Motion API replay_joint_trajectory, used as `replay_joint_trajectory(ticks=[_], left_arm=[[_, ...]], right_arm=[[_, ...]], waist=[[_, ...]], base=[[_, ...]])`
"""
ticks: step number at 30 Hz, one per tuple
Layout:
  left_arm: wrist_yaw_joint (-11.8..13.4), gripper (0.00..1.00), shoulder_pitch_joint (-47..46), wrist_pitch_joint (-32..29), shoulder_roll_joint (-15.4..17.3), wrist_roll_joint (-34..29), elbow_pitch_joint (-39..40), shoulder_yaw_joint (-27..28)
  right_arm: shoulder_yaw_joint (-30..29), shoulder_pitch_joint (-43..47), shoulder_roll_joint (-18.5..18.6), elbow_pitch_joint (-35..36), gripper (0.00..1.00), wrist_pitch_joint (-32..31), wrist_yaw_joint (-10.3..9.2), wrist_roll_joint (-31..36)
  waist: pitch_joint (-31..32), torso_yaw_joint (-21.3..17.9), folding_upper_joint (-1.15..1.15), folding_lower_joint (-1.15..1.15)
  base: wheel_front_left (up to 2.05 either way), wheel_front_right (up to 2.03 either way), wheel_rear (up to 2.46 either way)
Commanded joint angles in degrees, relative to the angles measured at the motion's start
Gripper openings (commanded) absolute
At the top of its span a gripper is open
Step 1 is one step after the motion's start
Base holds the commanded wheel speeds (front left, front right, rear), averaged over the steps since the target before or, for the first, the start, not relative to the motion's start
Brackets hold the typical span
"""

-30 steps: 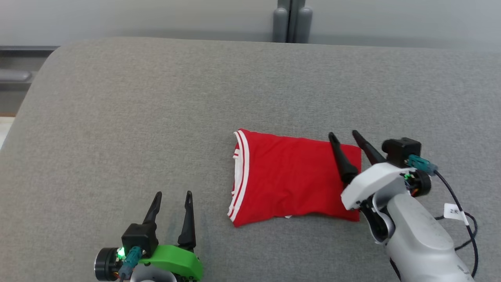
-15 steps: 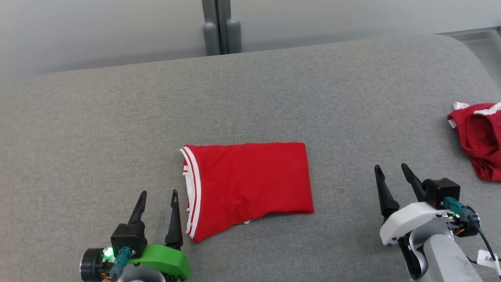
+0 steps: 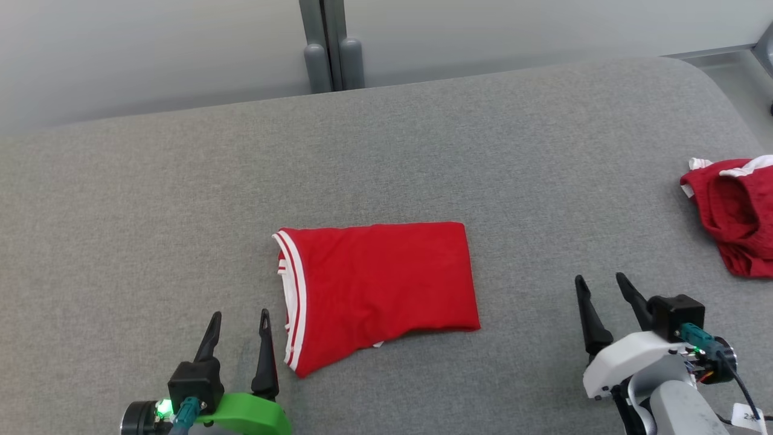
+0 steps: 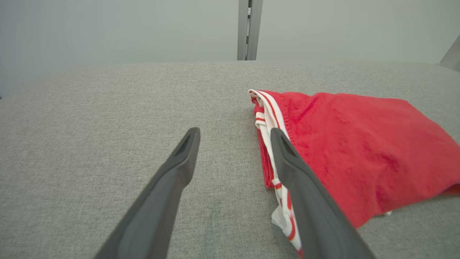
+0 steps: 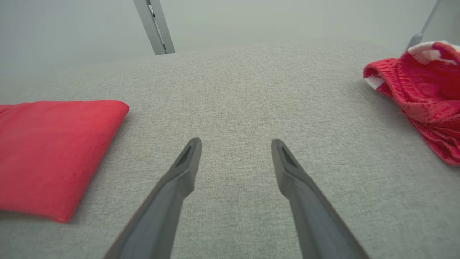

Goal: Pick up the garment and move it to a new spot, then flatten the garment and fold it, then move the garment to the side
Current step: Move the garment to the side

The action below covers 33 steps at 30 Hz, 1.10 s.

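Work surface (image 3: pixel 181 199): a wide pad covered in grey fabric, rounded at its far corners.

Folded garment (image 3: pixel 377 290): red, lying flat near the middle of the pad as a neat rectangle, with white-striped trim (image 3: pixel 294 302) stacked along the edge nearest the left arm. Judged soft, light and limp. The layers would slide apart if only the top one were lifted. The best hold looks to be a pinch through all layers at the plain folded edge and at the trimmed edge, one gripper to each.

Crumpled garment (image 3: pixel 728 217): also red with white trim, bunched at the pad's right edge, well apart from the folded one.

Left gripper (image 3: pixel 240 314): low at the near edge, fingers pointing away across the pad and spread wide, holding nothing. It is just beside the striped trim — whether its inner finger touches the cloth cannot be told.

Right gripper (image 3: pixel 599 279): same low pose, fingers likewise spread and holding nothing, over bare pad between the two garments.
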<state>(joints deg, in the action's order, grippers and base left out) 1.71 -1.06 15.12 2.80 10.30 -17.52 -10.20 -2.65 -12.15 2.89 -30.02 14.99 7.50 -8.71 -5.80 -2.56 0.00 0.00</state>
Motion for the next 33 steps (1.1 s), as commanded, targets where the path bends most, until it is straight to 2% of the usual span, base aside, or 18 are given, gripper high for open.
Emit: replay_joint_trajectory(ticks=[1, 5, 10, 17, 18, 19, 20, 25, 26, 33], left_arm=[[0.19, 1.00, -1.03, -0.01, 0.25, 0.23, 0.14, -0.30], [0.45, 1.00, -3.38, -0.01, 0.24, 2.12, 0.50, -2.22], [0.75, 1.00, -4.66, -0.01, 0.25, 2.93, 0.49, -4.20], [0.93, 1.00, -4.47, -0.01, 0.22, 3.81, 0.21, -5.50], [0.97, 1.00, -4.47, -0.01, 0.22, 3.80, 0.17, -5.59], [1.05, 1.00, -4.45, -0.01, 0.22, 3.76, 0.19, -5.55], [0.96, 1.00, -4.43, -0.01, 0.22, 3.70, 0.21, -5.53], [0.37, 1.00, -4.50, -0.01, 0.22, 2.85, 0.04, -4.66], [-0.13, 1.00, -4.12, -0.02, 0.26, 2.15, -0.09, -4.13], [-1.71, 1.00, -5.75, -0.02, 0.26, 0.07, -0.57, -3.54]], right_arm=[[1.33, -1.16, 0.09, -0.30, 1.00, 0.24, -0.04, -0.44], [8.23, -6.40, 0.10, -2.49, 1.00, 0.23, -0.04, -2.57], [13.71, -11.94, 0.19, -6.48, 1.00, 0.23, -0.05, -5.57], [18.86, -15.10, 0.15, -19.35, 1.00, -1.44, -0.02, -8.38], [19.92, -14.74, 0.08, -21.03, 0.85, -2.22, -0.02, -9.03], [21.43, -14.28, -0.10, -22.75, 0.37, -3.00, -0.02, -9.78], [22.58, -13.99, -0.19, -23.66, 0.00, -3.18, -0.02, -10.39], [24.09, -14.18, 0.33, -27.31, 0.00, -1.92, -0.13, -12.86], [23.56, -14.25, 0.47, -28.22, 0.00, -1.34, -0.29, -13.60], [20.31, -14.34, 1.59, -28.61, 0.00, -0.72, -0.56, -13.68]], waist=[[-1.26, 1.28, 0.00, 0.00], [-4.41, 5.17, 0.00, 0.00], [-6.35, 8.75, 0.00, 0.00], [-6.97, 11.40, 0.00, 0.00], [-7.04, 11.40, 0.00, 0.00], [-7.10, 11.24, 0.00, 0.00], [-7.16, 10.99, 0.00, 0.00], [-6.86, 6.48, 0.00, 0.00], [-6.59, 3.36, 0.00, 0.00], [-6.92, -9.30, 0.00, 0.00]], base=[[0.00, 0.00, 0.00], [0.00, 0.00, 0.00], [0.00, 0.00, 0.00], [0.00, 0.00, 0.00], [0.00, 0.00, 0.00], [0.00, 0.00, 0.00], [0.00, 0.00, 0.00], [0.00, 0.00, 0.00], [0.00, 0.00, 0.00], [0.00, 0.00, 0.00]])
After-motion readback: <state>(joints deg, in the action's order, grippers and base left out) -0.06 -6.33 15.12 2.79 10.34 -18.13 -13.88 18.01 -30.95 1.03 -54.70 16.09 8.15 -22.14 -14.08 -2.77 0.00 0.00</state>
